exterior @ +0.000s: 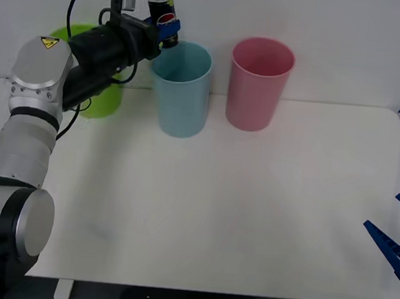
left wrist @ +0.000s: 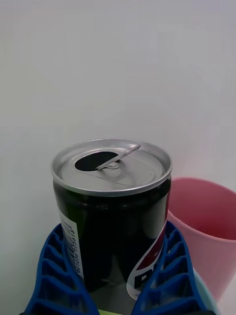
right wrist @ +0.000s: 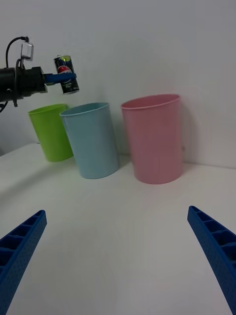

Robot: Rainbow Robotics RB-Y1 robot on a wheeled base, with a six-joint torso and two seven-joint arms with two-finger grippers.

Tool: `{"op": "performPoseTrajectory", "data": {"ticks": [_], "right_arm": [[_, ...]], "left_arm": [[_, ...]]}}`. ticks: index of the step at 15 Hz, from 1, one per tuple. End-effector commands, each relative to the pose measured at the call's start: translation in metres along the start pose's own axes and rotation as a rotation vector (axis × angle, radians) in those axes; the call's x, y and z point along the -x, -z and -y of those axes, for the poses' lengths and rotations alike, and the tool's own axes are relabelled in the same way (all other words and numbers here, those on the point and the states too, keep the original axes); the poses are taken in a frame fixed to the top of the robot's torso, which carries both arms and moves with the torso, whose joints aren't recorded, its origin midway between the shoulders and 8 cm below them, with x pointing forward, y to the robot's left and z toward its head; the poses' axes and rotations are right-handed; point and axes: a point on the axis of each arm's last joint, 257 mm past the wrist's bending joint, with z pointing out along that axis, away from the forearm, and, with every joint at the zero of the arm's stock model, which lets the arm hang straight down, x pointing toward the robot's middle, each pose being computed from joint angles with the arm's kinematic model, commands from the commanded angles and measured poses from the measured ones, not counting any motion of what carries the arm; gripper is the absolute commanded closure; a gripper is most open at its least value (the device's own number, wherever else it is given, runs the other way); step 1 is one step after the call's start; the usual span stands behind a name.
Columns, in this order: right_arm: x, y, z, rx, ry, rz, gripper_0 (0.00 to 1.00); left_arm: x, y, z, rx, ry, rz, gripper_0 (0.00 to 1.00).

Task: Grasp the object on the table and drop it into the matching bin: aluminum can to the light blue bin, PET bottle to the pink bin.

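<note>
Left gripper (exterior: 166, 30) clenched round small dark aluminum can (exterior: 162, 15) with silver top, opened tab, can held upright in air over near-left rim of tall light blue plastic bin (exterior: 181, 89)

Risk: release here may clip rim, can bouncing onto white tabletop (exterior: 236, 215) or toward lime green bin (exterior: 100, 100); smooth metal could slip in ribbed blue fingers (left wrist: 54, 275)

Pink plastic bin (exterior: 258, 85) just beside blue one, tapered, glossy

Right gripper (right wrist: 118, 246) idle well above table, fingers spread
</note>
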Motion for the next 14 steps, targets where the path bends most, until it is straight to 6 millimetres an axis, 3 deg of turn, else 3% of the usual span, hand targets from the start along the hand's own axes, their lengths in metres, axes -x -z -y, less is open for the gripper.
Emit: {"op": "performPoseTrajectory", "data": {"ticks": [1, 7, 9, 11, 12, 13, 14], "right_arm": [[0.0, 0.0, 0.0, 0.0, 0.0, 0.0, 0.0], [0.0, 0.0, 0.0, 0.0, 0.0, 0.0, 0.0], [0.0, 0.0, 0.0, 0.0, 0.0, 0.0, 0.0], [0.0, 0.0, 0.0, 0.0, 0.0, 0.0, 0.0], [0.0, 0.0, 0.0, 0.0, 0.0, 0.0, 0.0], [0.0, 0.0, 0.0, 0.0, 0.0, 0.0, 0.0], [0.0, 0.0, 0.0, 0.0, 0.0, 0.0, 0.0]], "left_arm": [[-0.001, -0.012, 0.001, 0.025, -0.018, -0.015, 1.0], [-0.005, -0.019, 0.01, 0.03, -0.023, -0.02, 1.0], [-0.005, -0.02, 0.011, 0.027, -0.024, -0.02, 0.95], [-0.004, -0.02, 0.012, 0.023, -0.021, -0.015, 0.76], [-0.002, -0.02, 0.012, 0.023, -0.019, -0.012, 0.43], [-0.002, -0.02, 0.013, 0.02, -0.017, -0.008, 0.0], [-0.001, -0.02, 0.014, 0.019, -0.018, -0.005, 0.0]]}}
